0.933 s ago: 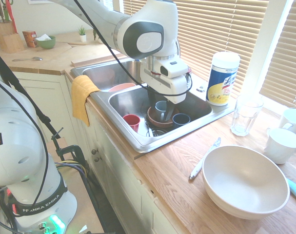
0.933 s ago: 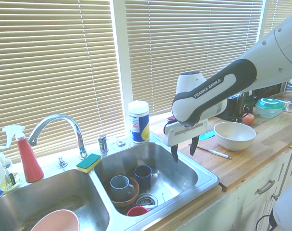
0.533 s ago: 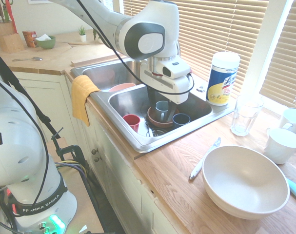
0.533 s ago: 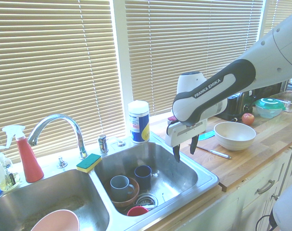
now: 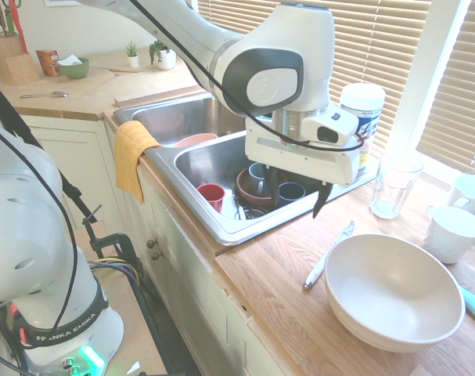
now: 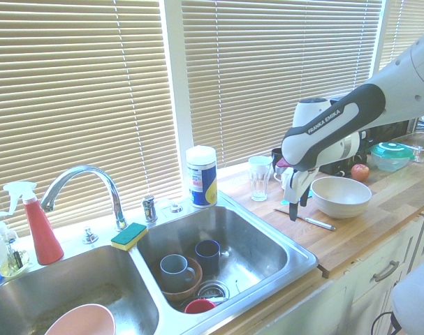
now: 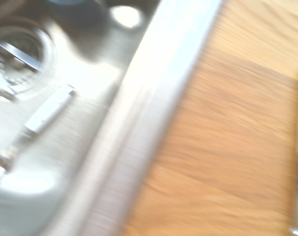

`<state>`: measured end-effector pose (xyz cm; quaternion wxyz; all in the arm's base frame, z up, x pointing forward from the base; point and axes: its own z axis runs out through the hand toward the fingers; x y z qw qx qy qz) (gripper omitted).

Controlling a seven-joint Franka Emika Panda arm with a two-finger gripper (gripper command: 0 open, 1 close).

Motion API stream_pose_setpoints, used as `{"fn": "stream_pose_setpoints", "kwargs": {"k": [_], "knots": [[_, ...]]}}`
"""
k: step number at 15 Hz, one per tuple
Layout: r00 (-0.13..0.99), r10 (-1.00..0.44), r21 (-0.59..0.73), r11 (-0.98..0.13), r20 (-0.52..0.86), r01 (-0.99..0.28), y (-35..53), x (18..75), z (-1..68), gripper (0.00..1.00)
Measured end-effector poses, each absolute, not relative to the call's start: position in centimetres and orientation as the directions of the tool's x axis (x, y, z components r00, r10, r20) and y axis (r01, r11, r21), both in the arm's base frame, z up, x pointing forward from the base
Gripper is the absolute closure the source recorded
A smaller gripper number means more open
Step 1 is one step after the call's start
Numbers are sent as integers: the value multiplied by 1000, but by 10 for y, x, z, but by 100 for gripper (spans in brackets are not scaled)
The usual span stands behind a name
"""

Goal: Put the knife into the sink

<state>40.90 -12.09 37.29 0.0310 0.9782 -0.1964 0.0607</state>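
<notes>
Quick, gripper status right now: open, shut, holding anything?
Gripper: open, empty, above the sink rim; the knife lies on the counter.

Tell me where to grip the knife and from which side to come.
Grip the knife near the middle of its whitish handle, coming straight down with the open pincer across its width. It lies flat on the wooden counter beside the big bowl, so only the top is free.

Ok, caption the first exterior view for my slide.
White arm's open gripper hovers over the steel sink's rim, near the white-handled table knife on the wooden counter.
</notes>
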Motion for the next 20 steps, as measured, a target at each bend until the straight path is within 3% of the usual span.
{"fn": "stream_pose_setpoints", "kwargs": {"k": [9,10,20], "knots": [[903,-417,50,-904,104,-424,-178,404,323,0],[902,-419,50,-904,101,-425,-183,402,322,100],[901,-424,54,-902,89,-429,-194,402,316,100]]}}
